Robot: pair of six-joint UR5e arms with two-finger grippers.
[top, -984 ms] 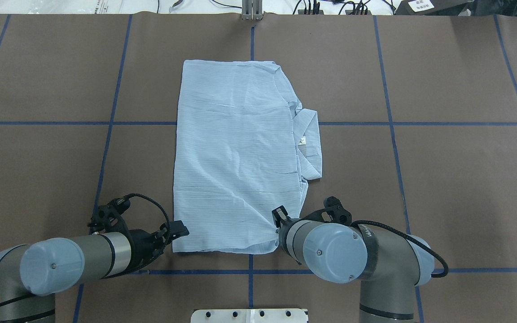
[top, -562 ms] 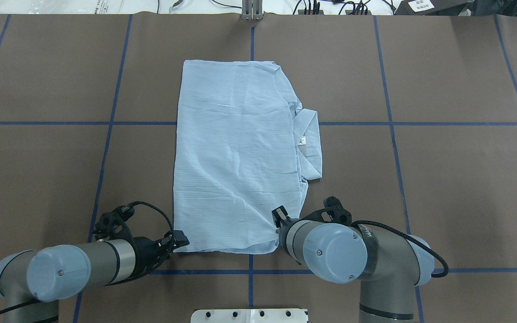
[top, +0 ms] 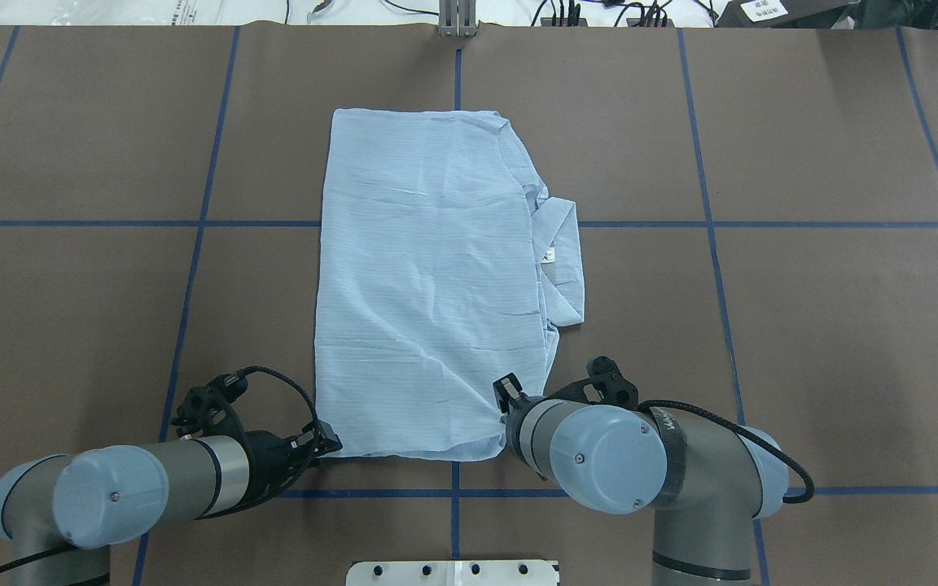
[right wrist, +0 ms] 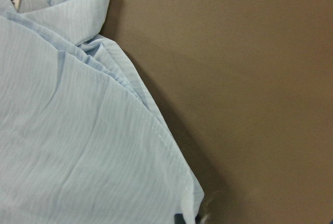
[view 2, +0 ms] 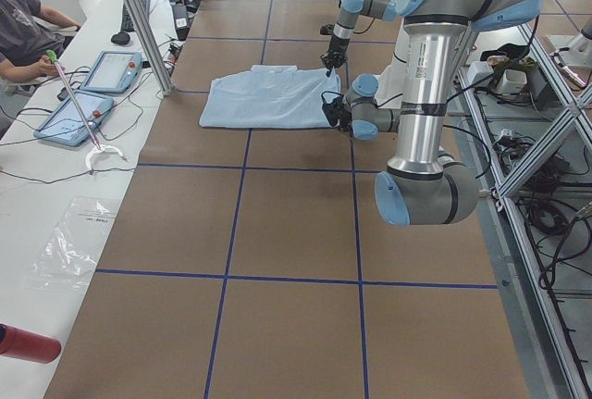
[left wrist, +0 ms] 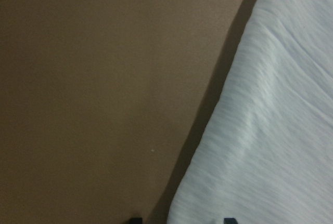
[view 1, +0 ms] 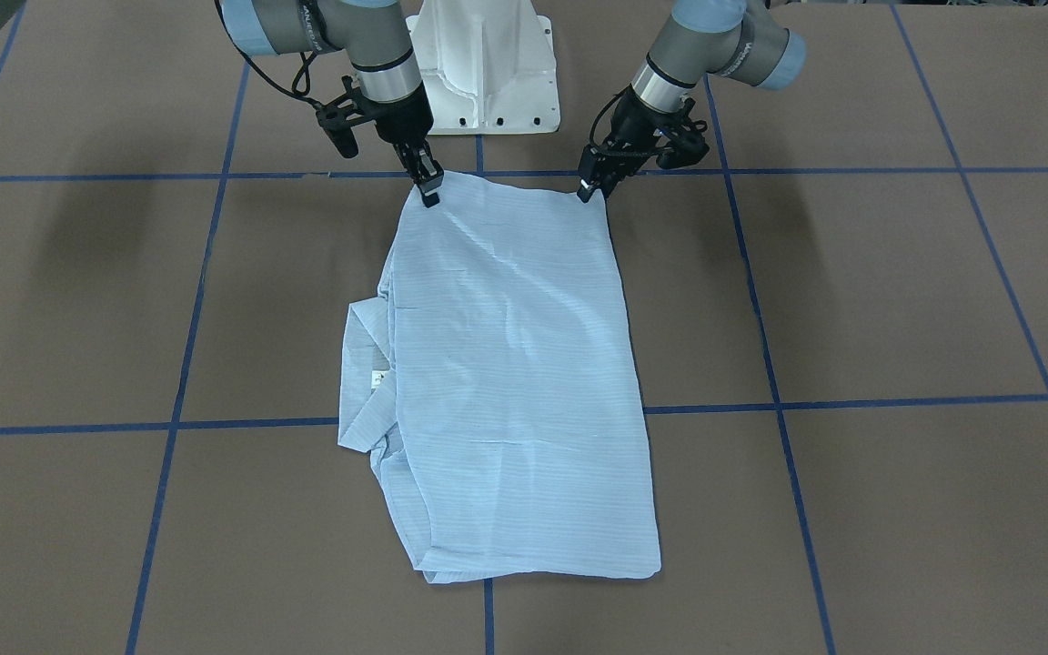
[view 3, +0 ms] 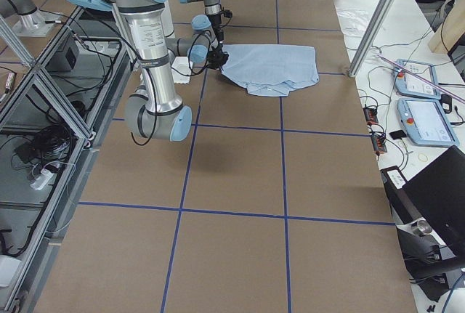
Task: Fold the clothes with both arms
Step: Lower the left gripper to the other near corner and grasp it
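Robotics lab: blue-taped grid table [view 1: 897, 300], aluminium post [view 2: 140, 24], teach pendants [view 3: 427, 122], loose cables [view 3: 42, 143].

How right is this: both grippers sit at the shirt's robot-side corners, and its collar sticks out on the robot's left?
The left gripper and right gripper do sit at the shirt's robot-side corners, but the overhead view shows its collar on the robot's right.

Overhead looks forward-down, front opposite; sides along table [top: 70, 122]; wrists close; all share shirt [top: 428, 285].
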